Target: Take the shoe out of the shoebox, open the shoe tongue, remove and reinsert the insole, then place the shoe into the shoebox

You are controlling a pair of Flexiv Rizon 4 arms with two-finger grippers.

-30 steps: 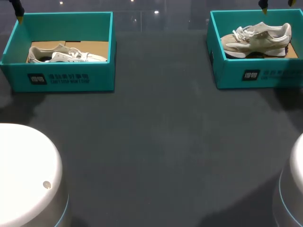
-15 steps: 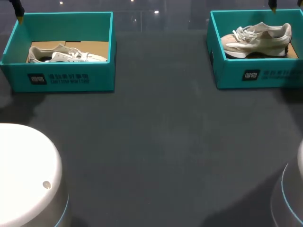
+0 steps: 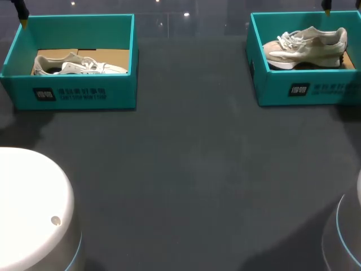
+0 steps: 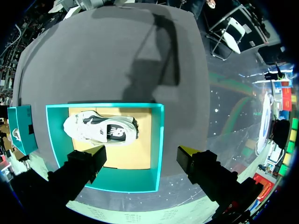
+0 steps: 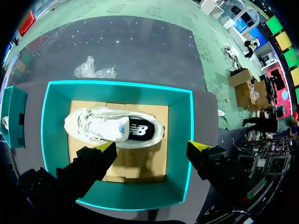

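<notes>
Two teal shoeboxes stand at the table's far corners. The left shoebox (image 3: 73,93) holds a white shoe (image 3: 76,65) lying on brown cardboard. In the right shoebox (image 3: 304,87), a beige shoe (image 3: 307,45) rests upright on its sole. My left gripper (image 4: 142,151) hangs open high above the left shoebox (image 4: 159,140), its white shoe (image 4: 100,130) ahead of the fingers and untouched. My right gripper (image 5: 152,146) hangs open high above the right shoebox (image 5: 180,140), clear of the beige shoe (image 5: 114,128). The head view shows only one yellow fingertip (image 3: 23,21) on the left and one fingertip (image 3: 326,9) on the right.
The dark table (image 3: 186,169) stretches between and in front of the two boxes. The white base of my left arm (image 3: 31,209) fills the near left corner and the right arm's base (image 3: 347,231) the near right corner.
One second ago two yellow tips showed above the right box; now one shows, so the right gripper has shifted. The beige shoe has not moved. The left side has not changed.
</notes>
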